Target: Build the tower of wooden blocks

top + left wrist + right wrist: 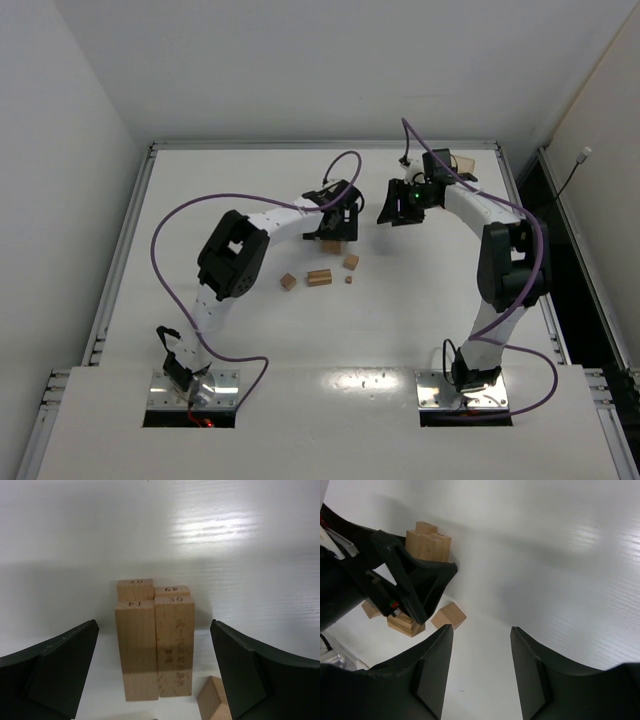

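Note:
Several wooden bars [174, 645] stand upright side by side in a tight cluster on the white table. They also show in the top view [331, 245] and the right wrist view [427, 542]. My left gripper [154, 630] is open, with its jaws on either side of the cluster and a gap on each side; it is above the cluster in the top view [335, 215]. A loose cube [212, 700] lies by its right finger. My right gripper [400, 205] is open and empty, off to the right of the cluster, over bare table [481, 630].
Loose pieces lie in front of the cluster: a cube [288, 282], a short bar [319, 277], a cube [351, 262] and a tiny bit [348, 279]. A tan box [463, 162] sits at the back right behind the right arm. Raised rails [130, 220] edge the table.

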`<state>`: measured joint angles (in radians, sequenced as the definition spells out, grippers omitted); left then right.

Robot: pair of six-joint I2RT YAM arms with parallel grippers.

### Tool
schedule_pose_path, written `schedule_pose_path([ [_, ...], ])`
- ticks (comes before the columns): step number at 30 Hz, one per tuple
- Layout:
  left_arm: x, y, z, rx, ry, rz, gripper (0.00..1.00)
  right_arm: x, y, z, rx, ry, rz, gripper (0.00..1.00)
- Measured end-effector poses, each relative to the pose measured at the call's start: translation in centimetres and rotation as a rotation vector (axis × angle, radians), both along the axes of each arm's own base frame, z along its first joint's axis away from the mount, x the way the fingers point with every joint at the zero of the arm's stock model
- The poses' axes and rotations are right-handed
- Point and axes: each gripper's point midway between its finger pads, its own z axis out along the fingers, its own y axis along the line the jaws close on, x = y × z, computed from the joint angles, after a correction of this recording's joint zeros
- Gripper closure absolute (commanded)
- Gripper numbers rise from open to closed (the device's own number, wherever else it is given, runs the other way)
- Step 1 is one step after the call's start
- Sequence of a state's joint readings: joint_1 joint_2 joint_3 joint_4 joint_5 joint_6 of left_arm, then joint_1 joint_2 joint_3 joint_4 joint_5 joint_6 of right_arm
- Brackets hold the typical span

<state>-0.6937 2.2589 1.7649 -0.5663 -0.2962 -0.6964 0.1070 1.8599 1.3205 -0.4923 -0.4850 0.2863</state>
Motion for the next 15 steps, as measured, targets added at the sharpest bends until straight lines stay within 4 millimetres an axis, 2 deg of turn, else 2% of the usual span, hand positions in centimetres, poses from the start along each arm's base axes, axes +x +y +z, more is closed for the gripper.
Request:
schedule_pose_path([
  [3, -0.5, 0.5, 0.4, 0.012, 0.001, -0.012, 0.06, 0.0, -0.1, 0.0, -0.018, -0.016, 0.006, 0.53],
  [5, -0.5, 0.6, 1.6, 0.009, -0.015, -0.021, 0.06, -0.2, -0.3, 0.3, -0.03, -0.033, 0.006, 0.53],
  [9, -0.3, 0.0, 5.2, -0.025, -0.082, -0.046, 0.06, -0.3, -0.5, 1.4, -0.043, -0.071, 0.009, 0.53],
  [15, -0.3, -0.6, 12.1, -0.083, -0.214, -0.081, 0.04, -0.8, -0.8, 2.1, -0.057, -0.102, 0.016, 0.53],
])
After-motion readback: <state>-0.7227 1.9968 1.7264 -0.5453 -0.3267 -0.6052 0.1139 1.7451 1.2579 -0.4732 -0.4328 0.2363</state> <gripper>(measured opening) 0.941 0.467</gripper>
